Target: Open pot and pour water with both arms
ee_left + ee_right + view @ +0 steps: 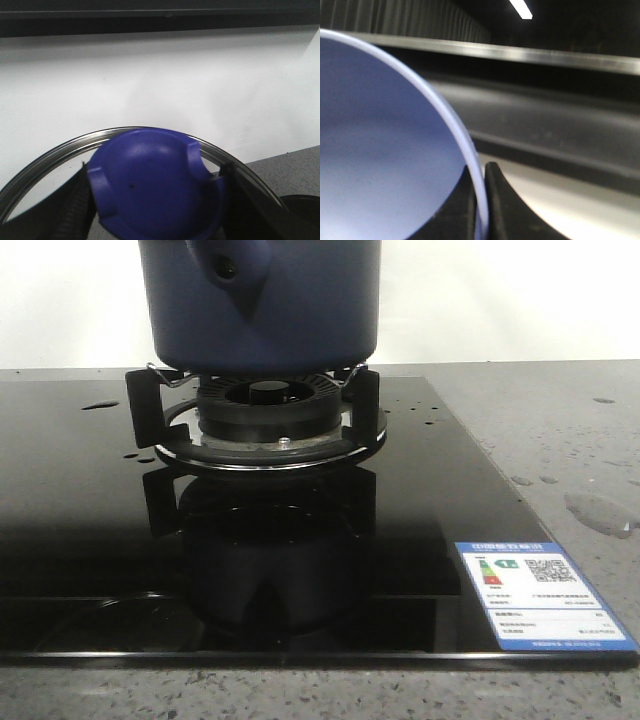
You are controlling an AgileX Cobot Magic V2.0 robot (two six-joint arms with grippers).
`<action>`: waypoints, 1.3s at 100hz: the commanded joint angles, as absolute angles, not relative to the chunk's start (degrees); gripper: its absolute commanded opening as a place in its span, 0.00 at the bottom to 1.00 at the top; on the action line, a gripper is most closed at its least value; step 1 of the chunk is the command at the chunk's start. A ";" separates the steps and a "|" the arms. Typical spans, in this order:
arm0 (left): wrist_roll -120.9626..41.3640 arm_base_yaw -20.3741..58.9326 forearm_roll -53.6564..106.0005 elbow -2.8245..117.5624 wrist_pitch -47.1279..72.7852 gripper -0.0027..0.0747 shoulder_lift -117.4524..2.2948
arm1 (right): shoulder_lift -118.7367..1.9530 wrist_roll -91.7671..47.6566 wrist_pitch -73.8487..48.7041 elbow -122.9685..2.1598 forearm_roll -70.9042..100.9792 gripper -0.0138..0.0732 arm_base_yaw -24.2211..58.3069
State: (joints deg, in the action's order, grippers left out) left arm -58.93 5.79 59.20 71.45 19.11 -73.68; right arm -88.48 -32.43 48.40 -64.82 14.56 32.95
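Note:
The dark navy pot stands on the gas burner, its handle stub with the round hole facing me; its top is cut off by the frame. Neither gripper shows in the front view. In the left wrist view my left gripper is shut on the blue knob of a lid with a metal rim, held up in front of a white wall. In the right wrist view my right gripper is shut on the pale rim of a lighter blue bowl.
The burner sits on a glossy black glass cooktop with an energy label at its front right corner. Water drops lie on the grey stone counter to the right. A white wall stands behind.

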 commanded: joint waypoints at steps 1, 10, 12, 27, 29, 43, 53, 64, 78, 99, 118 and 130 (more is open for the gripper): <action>-58.81 5.71 61.63 73.77 16.04 0.52 -71.61 | -85.74 -32.54 55.12 -66.57 12.09 0.09 33.06; -58.81 5.71 61.63 73.77 16.04 0.52 -71.61 | -85.74 -32.54 55.50 -66.57 11.86 0.09 33.06; -58.81 5.71 61.63 73.77 16.04 0.52 -71.61 | -85.74 -32.54 55.57 -66.57 11.86 0.09 33.06; -58.81 5.71 61.63 73.77 16.04 0.52 -71.61 | -85.74 -32.54 55.57 -66.57 11.86 0.09 33.06; -58.81 5.71 61.63 73.77 16.04 0.52 -71.61 | -85.74 -32.54 55.57 -66.57 11.86 0.09 33.06; -58.81 5.71 61.63 73.77 16.04 0.52 -71.61 | -85.74 -32.54 55.57 -66.57 11.86 0.09 33.06; -58.81 5.71 61.63 73.77 16.04 0.52 -71.61 | -85.74 -32.54 55.32 -66.57 11.86 0.09 33.06; -58.81 5.71 61.63 73.77 16.04 0.52 -71.61 | -85.74 -32.54 55.05 -66.57 11.86 0.09 33.06; -58.81 5.71 61.63 73.77 16.04 0.52 -71.61 | -85.74 -32.54 54.56 -66.57 11.99 0.09 33.06; -58.81 5.71 61.63 73.77 16.04 0.52 -71.61 | -86.12 -32.54 50.27 -66.57 14.12 0.09 33.06; -58.81 5.71 61.86 73.77 16.04 0.52 -71.61 | -86.23 -32.54 56.81 -66.57 13.98 0.09 33.06; -58.81 5.71 62.33 73.77 16.43 0.52 -71.61 | -85.42 -32.77 54.59 -66.68 13.98 0.09 33.06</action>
